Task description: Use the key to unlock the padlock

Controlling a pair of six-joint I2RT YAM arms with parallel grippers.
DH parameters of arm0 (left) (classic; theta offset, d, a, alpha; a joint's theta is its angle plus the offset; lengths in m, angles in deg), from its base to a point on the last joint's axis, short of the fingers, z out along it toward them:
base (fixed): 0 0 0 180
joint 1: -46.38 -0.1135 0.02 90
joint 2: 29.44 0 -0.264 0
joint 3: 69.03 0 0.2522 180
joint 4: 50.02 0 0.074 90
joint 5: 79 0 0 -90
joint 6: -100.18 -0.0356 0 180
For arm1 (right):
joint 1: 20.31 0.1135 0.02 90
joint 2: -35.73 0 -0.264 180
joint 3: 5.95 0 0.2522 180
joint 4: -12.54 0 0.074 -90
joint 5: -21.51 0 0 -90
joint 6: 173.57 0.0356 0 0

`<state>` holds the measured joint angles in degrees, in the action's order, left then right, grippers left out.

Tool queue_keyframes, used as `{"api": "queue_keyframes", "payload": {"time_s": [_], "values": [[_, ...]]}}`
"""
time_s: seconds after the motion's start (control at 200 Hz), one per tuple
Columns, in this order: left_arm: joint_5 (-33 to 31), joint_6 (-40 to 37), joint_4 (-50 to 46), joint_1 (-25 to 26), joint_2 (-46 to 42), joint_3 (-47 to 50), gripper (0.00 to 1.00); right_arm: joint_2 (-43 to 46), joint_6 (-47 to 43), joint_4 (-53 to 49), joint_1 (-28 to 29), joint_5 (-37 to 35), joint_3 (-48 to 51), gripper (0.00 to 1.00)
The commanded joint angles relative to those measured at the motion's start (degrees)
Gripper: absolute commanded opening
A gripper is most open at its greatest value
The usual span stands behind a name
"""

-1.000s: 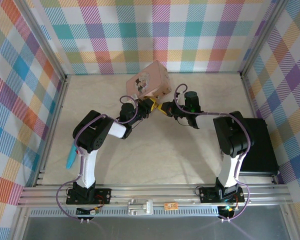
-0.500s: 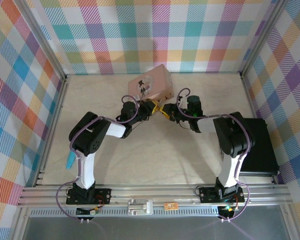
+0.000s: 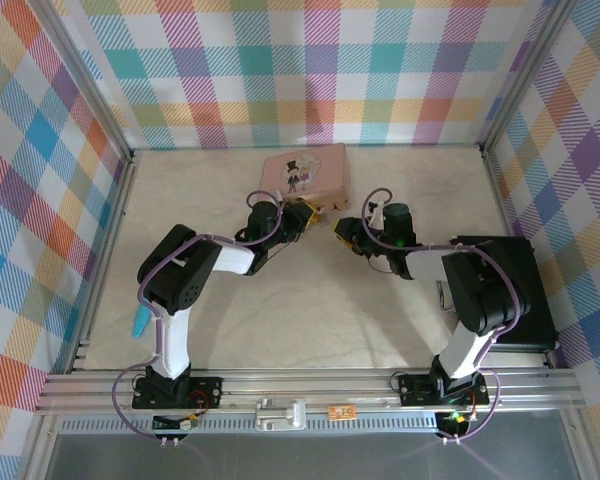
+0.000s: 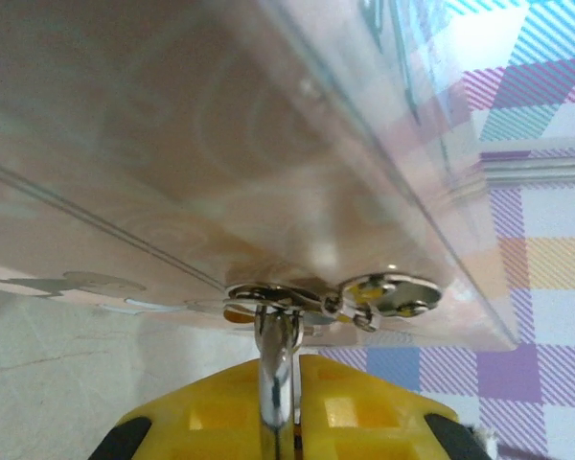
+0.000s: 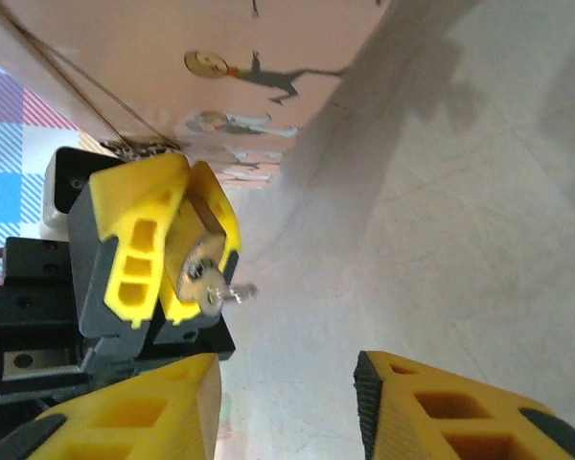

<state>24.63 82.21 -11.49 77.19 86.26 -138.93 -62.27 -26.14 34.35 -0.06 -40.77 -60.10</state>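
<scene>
My left claw (image 3: 304, 213) is pinching the padlock (image 5: 197, 261), key (image 5: 228, 291) poking out, pink tin (image 3: 303, 170) at its 12 o'clock. Right claw (image 5: 286, 376) sits spread at 4 o'clock.

Left pincer (image 4: 289, 385) pinches the padlock (image 4: 274, 337) body; pink tin (image 4: 220, 144) above.

Matt yellow moulded plastic fingers of the left pincer (image 4: 292, 379) close on the padlock (image 5: 199, 261), its brass-coloured metal body dully shining, with a bright silvery metal stub (image 5: 232, 292) at its end. Just beyond the pincer, the pink tin (image 4: 220, 144) has a glossy, mirror-smooth wall and polished metal hasp plates (image 4: 383, 292). Below the pincer, the beige worktop (image 5: 460, 192) looks matt and faintly veined.
</scene>
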Motion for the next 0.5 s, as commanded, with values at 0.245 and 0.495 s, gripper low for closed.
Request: {"api": "queue_keyframes", "payload": {"time_s": [0.245, 0.495], "values": [[-0.45, 3.53, 8.23, 1.95, 1.58, -1.50, 0.00, -1.84, 6.10, 13.01, 4.27, -2.85, 1.26, 0.42], [0.25, 3.69, 8.92, 2.37, 1.33, -0.91, 0.00, -6.04, 9.16, 21.62, 4.18, -3.59, 2.42, 0.27]]}}
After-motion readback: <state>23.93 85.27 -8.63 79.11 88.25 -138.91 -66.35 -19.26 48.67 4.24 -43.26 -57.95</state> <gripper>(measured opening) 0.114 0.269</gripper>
